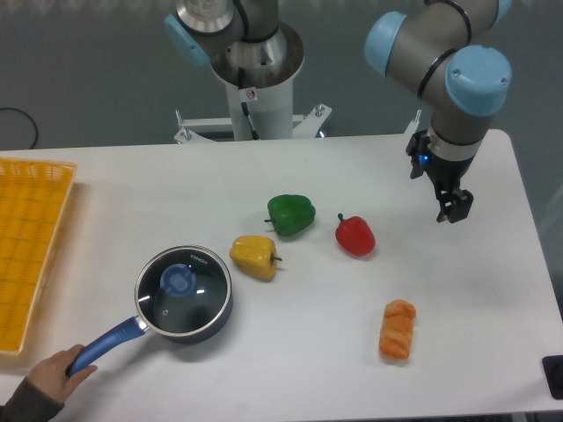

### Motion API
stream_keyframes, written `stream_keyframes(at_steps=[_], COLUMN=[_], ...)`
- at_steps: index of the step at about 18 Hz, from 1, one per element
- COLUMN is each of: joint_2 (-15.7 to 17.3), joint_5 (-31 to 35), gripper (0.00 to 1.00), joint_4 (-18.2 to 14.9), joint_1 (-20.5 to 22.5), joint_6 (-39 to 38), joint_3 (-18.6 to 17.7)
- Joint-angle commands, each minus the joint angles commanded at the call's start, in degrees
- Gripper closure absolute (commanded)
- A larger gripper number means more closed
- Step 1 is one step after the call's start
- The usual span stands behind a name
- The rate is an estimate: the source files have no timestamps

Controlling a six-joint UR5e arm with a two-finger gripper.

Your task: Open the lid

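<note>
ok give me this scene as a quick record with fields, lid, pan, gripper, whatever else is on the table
lid: lid sits closed on the saucepan, blue knob at centre
saucepan: saucepan near the front left of the table, blue handle pointing front left
hand: human hand grips the handle end
gripper: gripper hangs over the right side of the table, far from the lid, holding nothing; open
peppers: green pepper, yellow pepper, red pepper mid-table
other: orange bread-like item front right; yellow basket at left edge

On the white bench [264, 352] sit a clear lid [183, 288] with blue knob, a dark saucepan [207, 327] with blue handle, yellow [253, 257], green [291, 214] and red [355, 236] peppers, an orange bread roll [398, 330], and a yellow lattice basket [26, 246].
</note>
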Motion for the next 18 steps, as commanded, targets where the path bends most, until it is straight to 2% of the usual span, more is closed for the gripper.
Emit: stream_keyframes(at_steps=[6, 10, 13, 18], joint_2=[-0.3, 0.4, 0.8, 3.0], joint_5=[-0.2, -0.3, -0.3, -0.3], gripper=[0.0, 0.0, 0.0, 0.0], joint_4=[0.0, 2.7, 2.9, 2.4], joint_1=[-0.1, -0.1, -0.1, -2.3], joint_6=[0.2, -0.3, -1.5, -14.9], joint_3=[0.0, -1.6, -1.7, -1.8])
